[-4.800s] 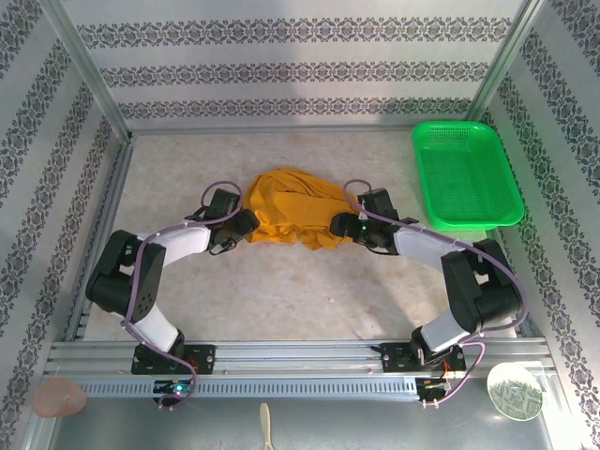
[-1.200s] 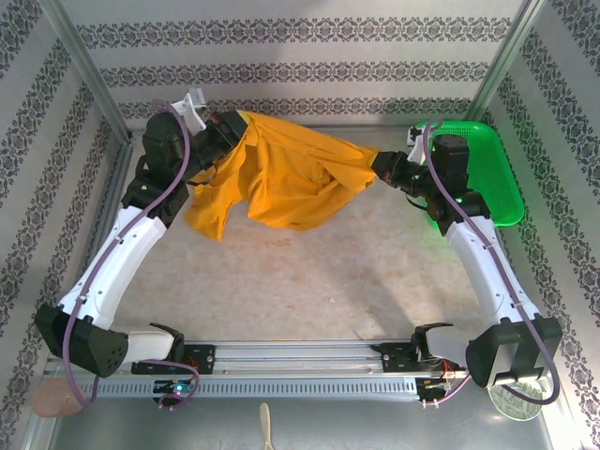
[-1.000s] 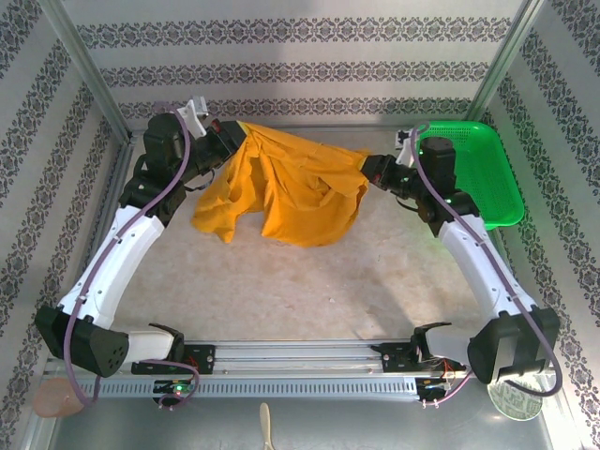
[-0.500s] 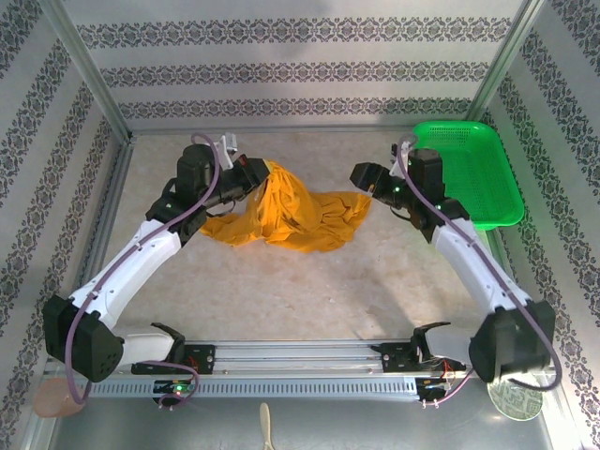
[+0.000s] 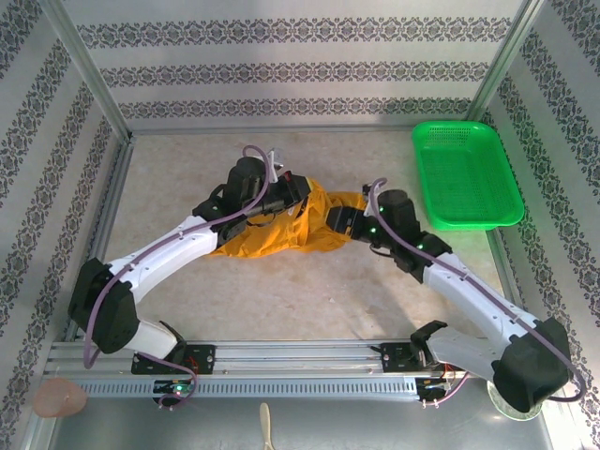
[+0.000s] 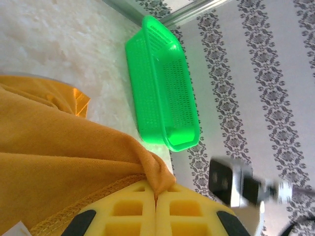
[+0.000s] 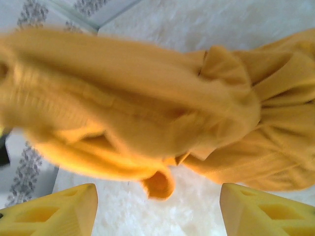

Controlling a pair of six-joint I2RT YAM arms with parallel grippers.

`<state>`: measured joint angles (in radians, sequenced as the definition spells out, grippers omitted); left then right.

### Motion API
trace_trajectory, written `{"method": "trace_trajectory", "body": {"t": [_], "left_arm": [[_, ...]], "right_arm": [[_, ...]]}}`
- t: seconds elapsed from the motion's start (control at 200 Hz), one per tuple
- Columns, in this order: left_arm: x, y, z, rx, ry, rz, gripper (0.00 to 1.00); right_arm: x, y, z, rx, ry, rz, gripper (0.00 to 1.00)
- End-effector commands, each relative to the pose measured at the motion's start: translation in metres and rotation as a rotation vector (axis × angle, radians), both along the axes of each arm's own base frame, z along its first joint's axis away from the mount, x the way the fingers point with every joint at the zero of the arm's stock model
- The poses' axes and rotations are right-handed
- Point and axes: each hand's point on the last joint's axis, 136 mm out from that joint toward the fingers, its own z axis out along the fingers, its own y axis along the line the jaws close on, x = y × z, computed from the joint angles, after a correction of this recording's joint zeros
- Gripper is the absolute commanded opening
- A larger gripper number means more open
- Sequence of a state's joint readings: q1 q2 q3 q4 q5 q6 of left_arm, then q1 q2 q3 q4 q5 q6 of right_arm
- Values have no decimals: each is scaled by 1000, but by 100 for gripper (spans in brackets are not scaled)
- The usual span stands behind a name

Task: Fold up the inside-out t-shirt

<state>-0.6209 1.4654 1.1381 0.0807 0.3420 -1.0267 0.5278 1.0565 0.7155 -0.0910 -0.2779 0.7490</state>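
The inside-out t-shirt (image 5: 302, 230) is mustard-orange and hangs crumpled from my left gripper over the middle of the table. My left gripper (image 5: 298, 191) is at the shirt's upper edge, shut on a pinched fold of the shirt. In the left wrist view its yellow fingertips (image 6: 147, 209) press together on a hemmed edge of the t-shirt (image 6: 64, 157). My right gripper (image 5: 339, 221) is at the shirt's right edge and open. In the right wrist view its fingers (image 7: 64, 211) stand wide apart with nothing between them, and the bunched t-shirt (image 7: 147, 108) lies just ahead, blurred.
A green plastic basket (image 5: 466, 173) stands at the back right of the table, also seen beyond the shirt as the basket (image 6: 162, 88) in the left wrist view. Patterned walls and metal frame rails enclose the table. Bare table lies in front of the shirt.
The right gripper has let go of the shirt and opened. Both arms came down and inward, and the shirt went from stretched in the air to hanging from the left gripper.
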Motion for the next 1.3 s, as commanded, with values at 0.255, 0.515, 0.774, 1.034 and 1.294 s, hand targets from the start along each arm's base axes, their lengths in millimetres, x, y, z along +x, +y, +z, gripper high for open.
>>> {"method": "trace_trajectory", "body": {"t": [0.255, 0.515, 0.774, 1.034, 1.294], "left_arm": [[18, 2, 61, -118, -111, 90, 0], [17, 3, 67, -117, -114, 93, 0], [15, 4, 71, -105, -120, 92, 0], [41, 34, 98, -114, -164, 99, 47], [17, 122, 76, 114, -213, 224, 85]], "right_arm": [[-18, 41, -49, -70, -193, 22, 80], [5, 80, -56, -71, -223, 59, 80], [38, 89, -43, -51, -248, 33, 68], [48, 86, 26, 56, -307, 69, 0], [71, 58, 149, 120, -405, 58, 0]]}}
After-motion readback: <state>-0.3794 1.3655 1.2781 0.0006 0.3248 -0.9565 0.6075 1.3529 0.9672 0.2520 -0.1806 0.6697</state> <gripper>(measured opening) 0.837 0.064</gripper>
